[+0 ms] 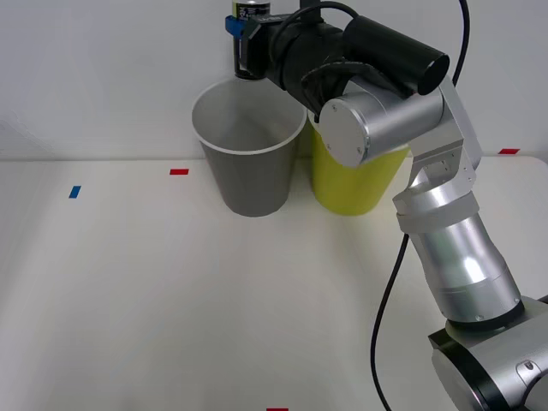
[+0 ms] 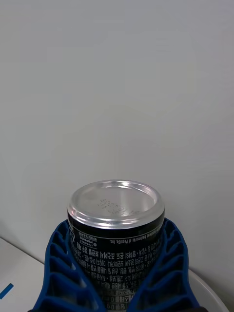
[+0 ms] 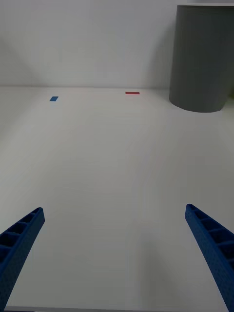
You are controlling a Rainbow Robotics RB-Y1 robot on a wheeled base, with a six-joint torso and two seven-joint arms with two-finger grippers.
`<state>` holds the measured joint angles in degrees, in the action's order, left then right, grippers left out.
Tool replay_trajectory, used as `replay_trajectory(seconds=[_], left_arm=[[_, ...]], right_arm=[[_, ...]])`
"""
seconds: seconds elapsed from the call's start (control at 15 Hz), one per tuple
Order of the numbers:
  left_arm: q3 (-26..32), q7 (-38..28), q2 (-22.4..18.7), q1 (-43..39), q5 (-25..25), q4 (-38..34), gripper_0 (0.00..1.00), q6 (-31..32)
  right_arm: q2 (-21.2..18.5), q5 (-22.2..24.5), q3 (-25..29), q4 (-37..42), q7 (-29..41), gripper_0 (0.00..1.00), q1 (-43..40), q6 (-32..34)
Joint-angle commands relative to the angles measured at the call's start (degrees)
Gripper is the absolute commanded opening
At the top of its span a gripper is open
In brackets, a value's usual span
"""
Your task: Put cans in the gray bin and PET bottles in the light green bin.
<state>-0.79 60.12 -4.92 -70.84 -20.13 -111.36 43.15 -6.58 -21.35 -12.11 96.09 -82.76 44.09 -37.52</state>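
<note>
The right gripper (image 1: 248, 43) holds its jaws clamped on the can (image 1: 251, 10) above the gray bin (image 1: 248, 167), beside the light green bin (image 1: 351, 184); the left gripper (image 3: 117, 258) hovers over the desk (image 1: 171, 300), jaws apart.

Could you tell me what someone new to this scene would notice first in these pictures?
The right pincer holds the dark can high above the gray bin, near its far rim. The light green bin stands right beside it, partly hidden by the arm. The left pincer hangs open over the bare table.
</note>
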Motion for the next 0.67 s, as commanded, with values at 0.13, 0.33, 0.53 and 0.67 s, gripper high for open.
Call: replay_trajectory(seconds=[0.13, 0.33, 0.53, 0.67], left_arm=[[0.0, 0.0, 0.0, 0.0, 0.0, 0.0, 1.0, 0.0], [0.0, 0.0, 0.0, 0.0, 0.0, 0.0, 1.0, 0.0], [0.0, 0.0, 0.0, 0.0, 0.0, 0.0, 1.0, 0.0], [0.0, 0.0, 0.0, 0.0, 0.0, 0.0, 1.0, 0.0]], right_arm=[[0.2, 0.9, -0.9, -2.5, -0.7, 1.0, 0.3, 4.7], [-0.1, -0.2, -3.1, -7.7, 0.0, 1.0, 0.3, 13.4], [-0.8, -0.7, -1.0, 4.2, 0.2, 1.0, -0.2, -6.9], [-1.2, -1.3, -0.6, 7.8, 0.6, 1.0, -0.5, -11.3]])
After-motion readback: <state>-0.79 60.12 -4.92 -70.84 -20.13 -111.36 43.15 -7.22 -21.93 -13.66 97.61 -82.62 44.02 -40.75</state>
